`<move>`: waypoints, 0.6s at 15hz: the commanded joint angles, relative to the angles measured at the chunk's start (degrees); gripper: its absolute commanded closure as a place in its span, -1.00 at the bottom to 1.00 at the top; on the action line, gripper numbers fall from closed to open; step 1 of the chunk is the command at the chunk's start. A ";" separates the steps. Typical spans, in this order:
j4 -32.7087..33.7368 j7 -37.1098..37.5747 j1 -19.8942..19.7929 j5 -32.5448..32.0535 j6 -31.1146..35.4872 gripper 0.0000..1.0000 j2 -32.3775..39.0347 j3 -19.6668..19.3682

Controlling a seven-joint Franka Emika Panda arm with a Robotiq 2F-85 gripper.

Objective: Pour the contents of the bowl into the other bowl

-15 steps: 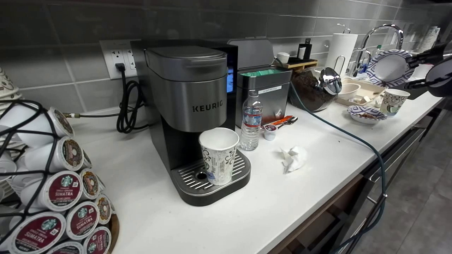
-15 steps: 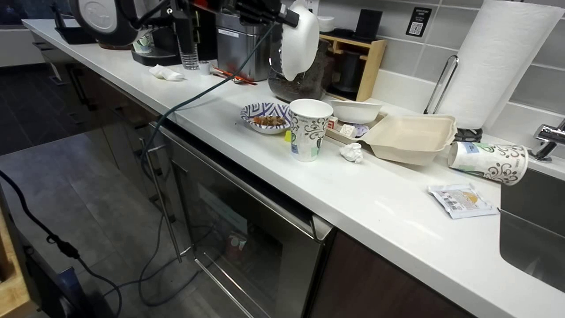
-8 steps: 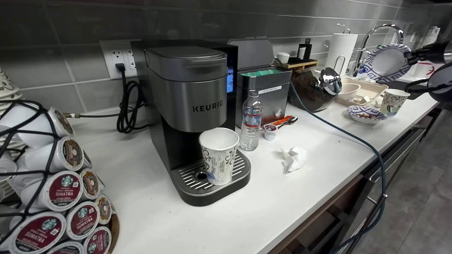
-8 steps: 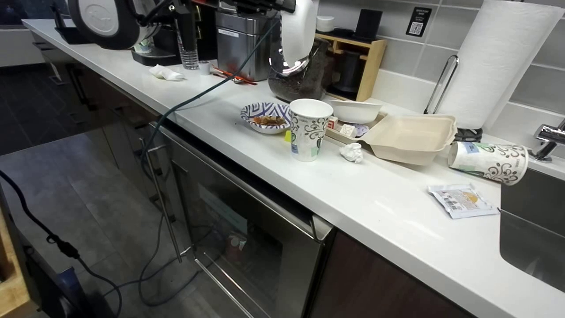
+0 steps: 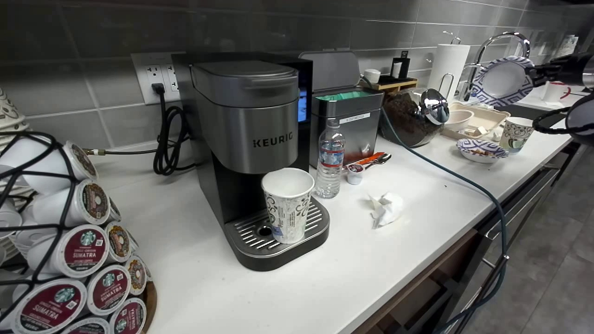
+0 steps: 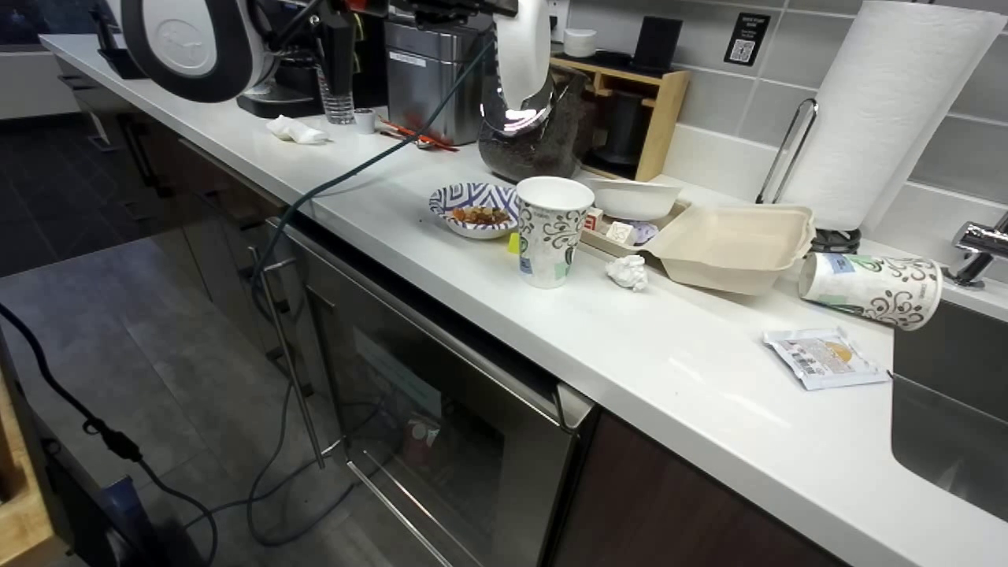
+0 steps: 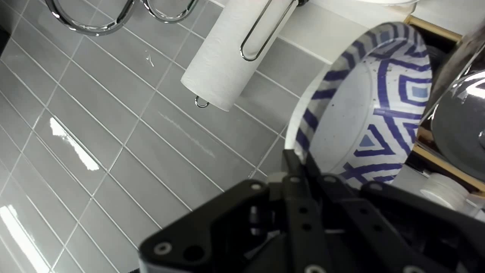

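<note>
One blue-patterned paper bowl in my gripper, stood on edge, higher than the upright paper cup on the counter. That cup is my landmark.

Fingers are pinching the bowl's rim, thin paper wall between the tips. Makes sense: edge grip leaves the mouth unobstructed, and a wrist turn does the tipping. Steep tilt fits dumping; wrist view shows only dark specks inside, no food.

Food bowl: same print, flat and mouth up, just beside the cup in both exterior views. Can't tell if they touch. It holds trail-mix-like bits. Level seat makes it the sensible catcher. My read: pour is done, I'm holding the emptied one.

Cream bowl sits at the takeout box, wall side of the cup. Probably not the target: no bits I can make out in it.

Carry height looks deliberate: lower edge sits above the cup's rim. Main hazard, I'd say, is that cup; a low swing could knock it into the food bowl. Can't see what's in it. Paper rim will likely flex or crease if I squeeze harder.

Next, judged: carry high past the cup, level out, lower, let go.
</note>
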 commanded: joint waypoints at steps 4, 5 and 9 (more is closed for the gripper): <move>-0.43 2.18 -0.56 -3.36 0.26 0.99 0.95 -1.17; -0.20 1.61 -0.38 -1.92 -1.36 0.99 0.93 -1.46; -0.10 5.34 -1.01 -2.34 -15.04 0.99 -0.88 -1.79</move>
